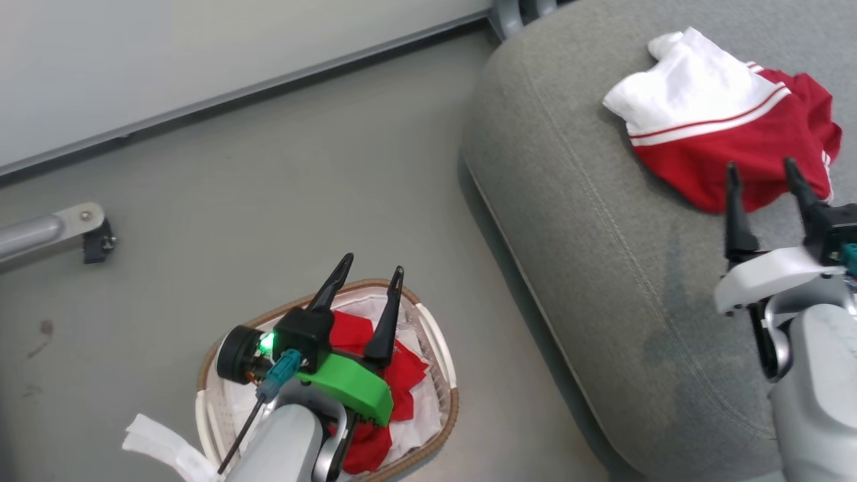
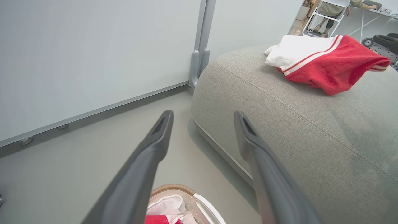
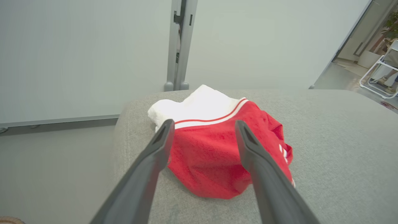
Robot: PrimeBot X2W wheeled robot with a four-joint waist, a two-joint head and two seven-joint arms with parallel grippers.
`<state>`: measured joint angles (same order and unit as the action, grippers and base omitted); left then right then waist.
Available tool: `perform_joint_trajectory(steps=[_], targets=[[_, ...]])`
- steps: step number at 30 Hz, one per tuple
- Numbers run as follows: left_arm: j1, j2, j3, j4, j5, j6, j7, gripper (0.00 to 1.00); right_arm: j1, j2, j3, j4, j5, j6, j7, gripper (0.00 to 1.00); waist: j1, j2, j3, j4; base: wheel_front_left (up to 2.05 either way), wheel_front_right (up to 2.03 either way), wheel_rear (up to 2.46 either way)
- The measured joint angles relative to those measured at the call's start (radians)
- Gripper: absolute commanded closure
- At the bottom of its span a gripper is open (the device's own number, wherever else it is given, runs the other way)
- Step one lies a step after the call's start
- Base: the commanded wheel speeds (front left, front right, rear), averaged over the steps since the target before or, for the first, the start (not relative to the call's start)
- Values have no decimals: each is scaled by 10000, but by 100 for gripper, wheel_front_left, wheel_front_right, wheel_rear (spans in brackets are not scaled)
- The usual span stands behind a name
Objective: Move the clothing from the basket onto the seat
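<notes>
At my left, red clothing [image 1: 410,375] lies crumpled in the basket [image 1: 454,402] on the floor [image 1: 268,167], showing no clear long axis. My left gripper [image 1: 373,264] hangs above it, jaws spread wide and holding nothing, fingers pointing past the basket's far rim.

Beyond, to the right, the grey seat [image 1: 589,234] carries one red-and-white garment [image 1: 723,154]. In the head view its long axis runs diagonally, with the white panel pointing up-left toward the wall [image 1: 167,53] and the red end toward the lower right.

My right gripper [image 1: 761,165] hovers at the garment's near red edge, jaws wide and empty; whether the tips brush the cloth I cannot tell. In the right wrist view the garment lies just ahead between my fingers [image 3: 146,168], white end farthest.
</notes>
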<state>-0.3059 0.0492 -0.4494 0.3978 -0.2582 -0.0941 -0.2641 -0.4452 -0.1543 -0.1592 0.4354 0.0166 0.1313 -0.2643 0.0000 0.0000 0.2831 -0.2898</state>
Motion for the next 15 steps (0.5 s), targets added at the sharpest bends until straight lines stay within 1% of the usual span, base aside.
perform_joint_trajectory(steps=[3,9,12,15], targets=[[240,-2,293,-75,-98,203,2,0,117,278,462,-293,157,2,0,0,0,0,-214,318,0,0,0],[610,-2,894,-81,-29,412,0,0,481,629,884,-543,370,2,0,0,0,0,-607,1068,0,0,0],[809,-4,1313,-38,4,518,0,0,690,752,1016,-579,286,0,0,0,0,0,-811,1476,0,0,0],[1002,4,1737,-48,-10,608,2,0,888,869,918,-545,297,0,0,0,0,0,-989,1787,0,0,0]])
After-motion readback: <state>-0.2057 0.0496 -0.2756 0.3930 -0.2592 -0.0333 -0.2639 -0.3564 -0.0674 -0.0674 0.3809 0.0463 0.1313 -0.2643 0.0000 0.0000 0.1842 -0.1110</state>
